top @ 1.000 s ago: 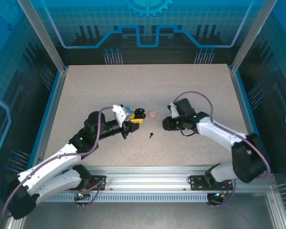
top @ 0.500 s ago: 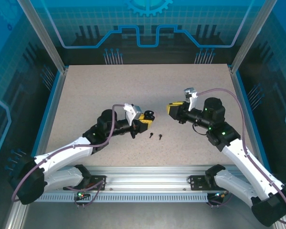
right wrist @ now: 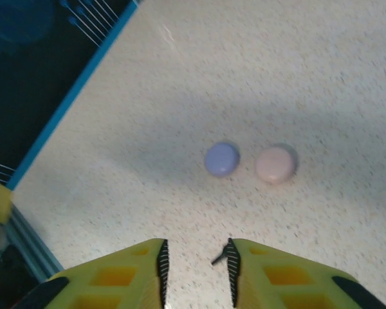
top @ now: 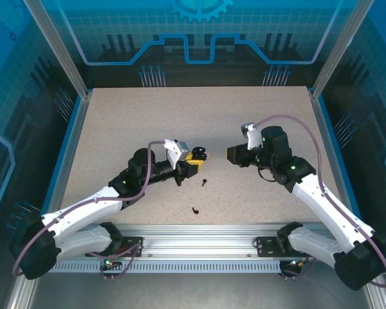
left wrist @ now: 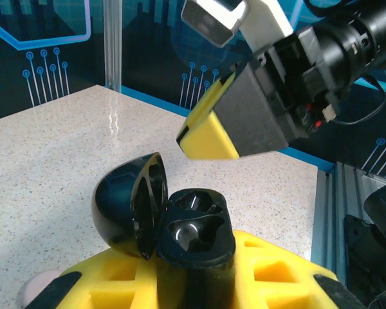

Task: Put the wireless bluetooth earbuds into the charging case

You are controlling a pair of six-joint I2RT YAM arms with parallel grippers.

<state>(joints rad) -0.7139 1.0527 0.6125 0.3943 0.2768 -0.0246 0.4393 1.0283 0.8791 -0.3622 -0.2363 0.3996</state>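
My left gripper [top: 193, 159] is shut on the black charging case [top: 199, 153], held above the table's middle. In the left wrist view the case [left wrist: 194, 225] stands upright between the yellow fingers [left wrist: 276, 273], lid [left wrist: 125, 203] swung open to the left and both sockets bare. My right gripper [top: 230, 154] hovers just right of it, and its yellow fingertip [left wrist: 209, 138] hangs above the case. Its jaws [right wrist: 196, 270] stand apart with nothing clamped. A thin black sliver [right wrist: 218, 258] by the right pad is an earbud on the table beyond it. Two black earbuds lie on the table, one [top: 204, 182] below the case, another [top: 195, 210] nearer the front.
A lavender round case [right wrist: 222, 159] and a pale pink round case [right wrist: 276, 163] lie side by side on the speckled table below the right gripper. The pink one [left wrist: 42, 286] peeks out beside the left fingers. A blue rim [top: 67, 151] edges the table.
The right gripper's jaws have parted and the arm has risen and turned. The second black earbud, which lay beside the first half a second ago, now lies closer to the front edge.
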